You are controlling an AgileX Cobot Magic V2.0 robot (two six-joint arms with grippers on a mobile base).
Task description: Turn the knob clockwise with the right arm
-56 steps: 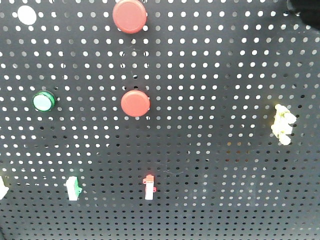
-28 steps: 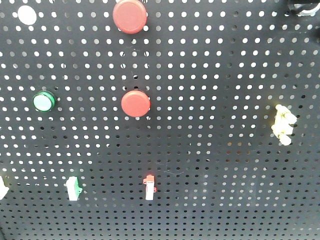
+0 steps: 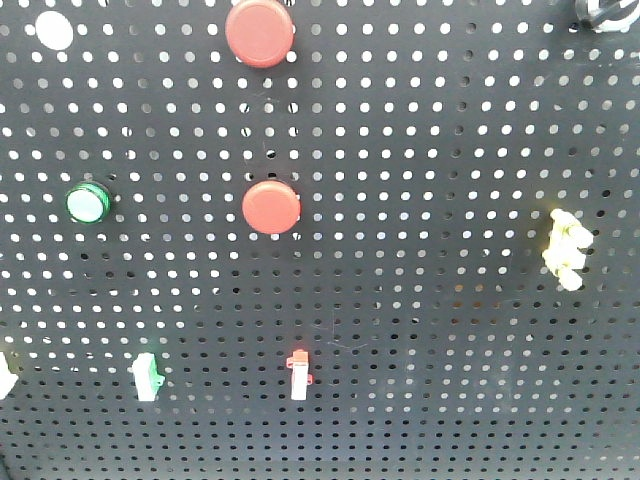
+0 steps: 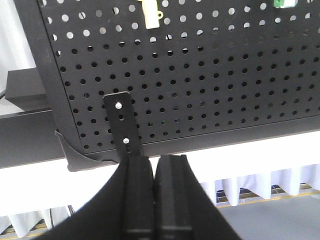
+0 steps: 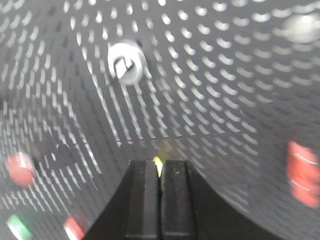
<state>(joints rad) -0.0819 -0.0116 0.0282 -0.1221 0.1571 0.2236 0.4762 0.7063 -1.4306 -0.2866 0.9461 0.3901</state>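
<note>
The knob (image 5: 126, 62), silver-rimmed with a dark middle, sits on the black pegboard in the upper left of the blurred right wrist view. Part of it shows at the top right edge of the front view (image 3: 597, 12). My right gripper (image 5: 160, 162) is shut and empty, well below and a little right of the knob and apart from it. A yellow bit (image 5: 157, 161) peeks from behind its tips. The right arm does not show in the front view. My left gripper (image 4: 155, 159) is shut and empty below the pegboard's lower edge.
On the pegboard (image 3: 430, 330) are two red buttons (image 3: 260, 32) (image 3: 271, 207), a green-rimmed button (image 3: 88, 203), a yellow switch (image 3: 565, 250), a red-white switch (image 3: 298, 375) and a green-white one (image 3: 147, 377). A black bracket (image 4: 121, 120) stands just above my left gripper.
The dark shape of the right arm has left the top right corner of the front view, uncovering part of the knob. Nothing on the board has moved.
</note>
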